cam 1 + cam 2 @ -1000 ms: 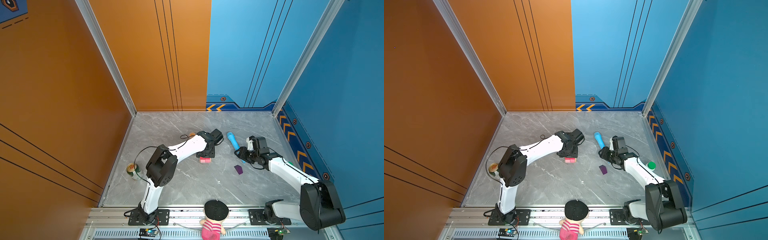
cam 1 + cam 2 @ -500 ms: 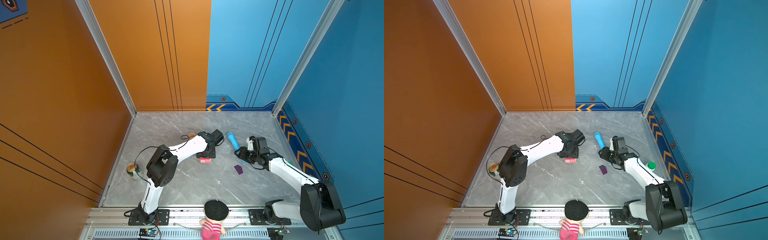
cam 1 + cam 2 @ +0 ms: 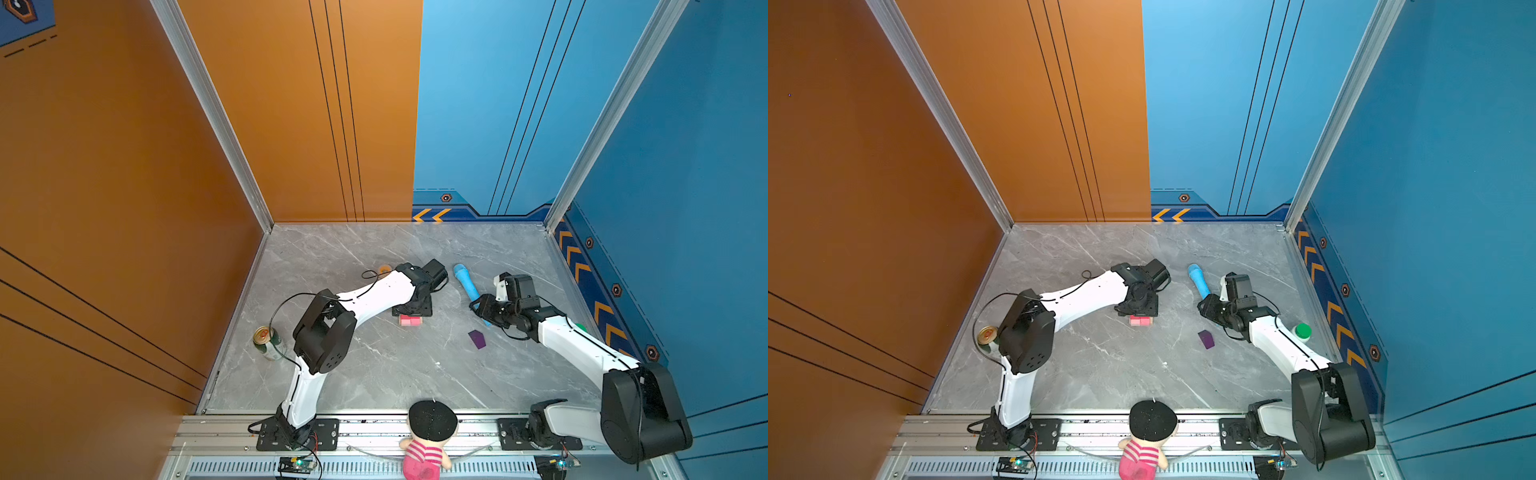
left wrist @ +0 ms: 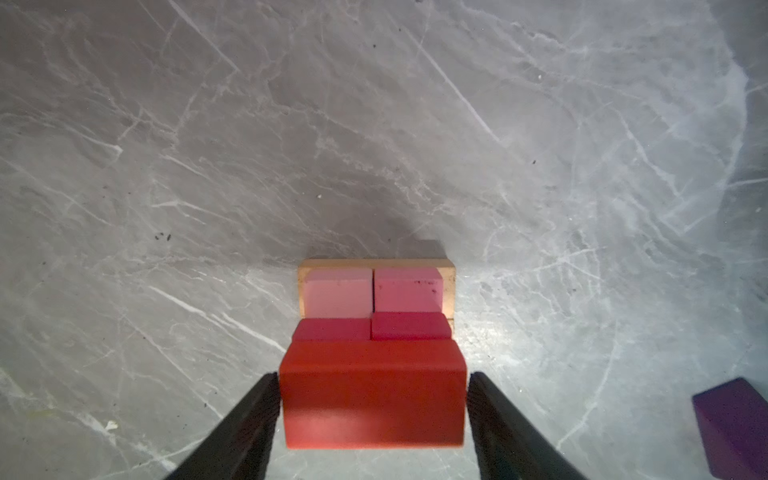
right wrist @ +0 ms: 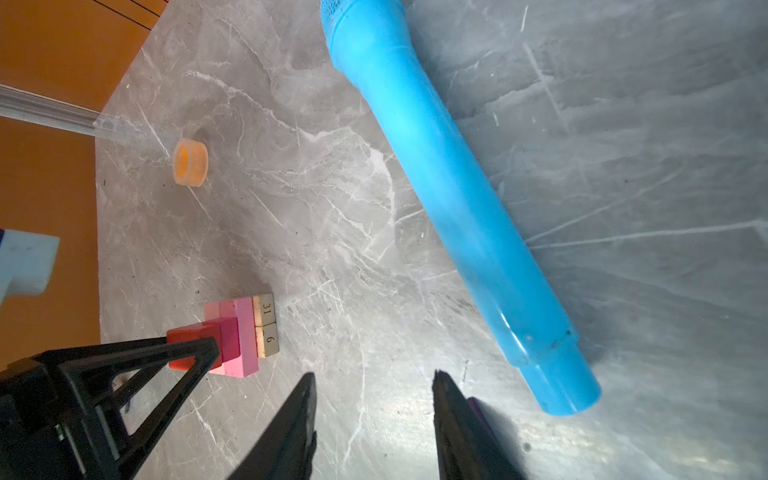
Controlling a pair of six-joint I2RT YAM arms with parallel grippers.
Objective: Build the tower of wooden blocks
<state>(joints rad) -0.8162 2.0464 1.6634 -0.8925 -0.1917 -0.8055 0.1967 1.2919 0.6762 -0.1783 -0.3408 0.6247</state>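
Slightly wider than a second ago, the left hand [image 4: 372, 375] stands released, fingers flanking the red brick [image 4: 372, 399] with slim gaps. That brick rests on two magenta cubes [image 4: 409, 326], above pale pink bricks [image 4: 338, 291] and tan slabs [image 4: 448, 286], mid-tabletop [image 3: 374, 365]. The right hand [image 5: 374, 375] hovers unclenched and empty beside the purple house-shaped piece [image 3: 477, 339].

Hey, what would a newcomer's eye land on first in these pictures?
Probably the red brick, topping a small stack of pink blocks on the grey table, with the left pincer straddling it. Next comes the long blue tube lying flat close to the right pincer, and a lone purple block lying apart from the stack.
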